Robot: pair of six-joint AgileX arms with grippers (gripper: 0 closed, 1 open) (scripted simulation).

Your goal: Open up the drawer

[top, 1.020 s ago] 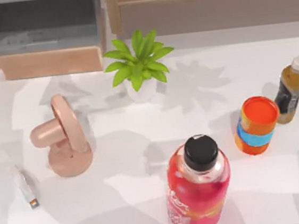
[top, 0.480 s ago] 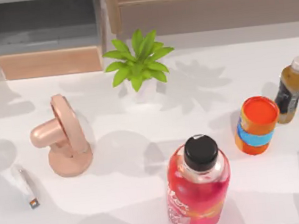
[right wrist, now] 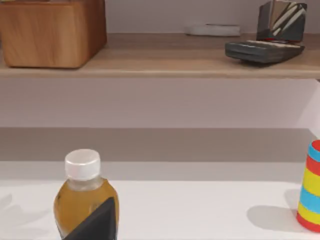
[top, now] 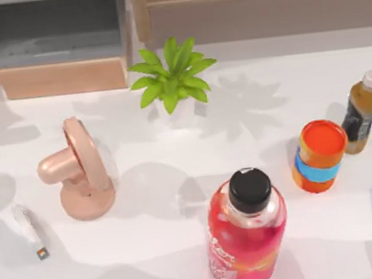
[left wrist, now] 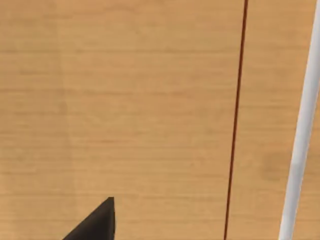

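The drawer (top: 48, 34) sits at the table's back left and stands pulled out. Its grey inside is open to the top view, and its pale wooden front (top: 63, 78) faces the table. A dark part of my left gripper (left wrist: 95, 224) shows in the left wrist view, close to a light wooden panel (left wrist: 125, 100) with a thin dark seam (left wrist: 235, 125) and a white bar (left wrist: 300, 140). In the right wrist view, a dark part of my right gripper (right wrist: 95, 222) is in front of a tea bottle (right wrist: 80, 200), at the table's right.
A potted plant (top: 173, 81) stands right of the drawer front. A pink fan-shaped object (top: 79, 169) and a small white stick (top: 30, 230) are on the left. A red bottle (top: 248, 236), an orange can (top: 319, 155) and the tea bottle (top: 363, 111) stand on the right.
The dark end of my left arm, beside the drawer front's left end one second ago, has moved out of the top view. The drawer stays pulled out.
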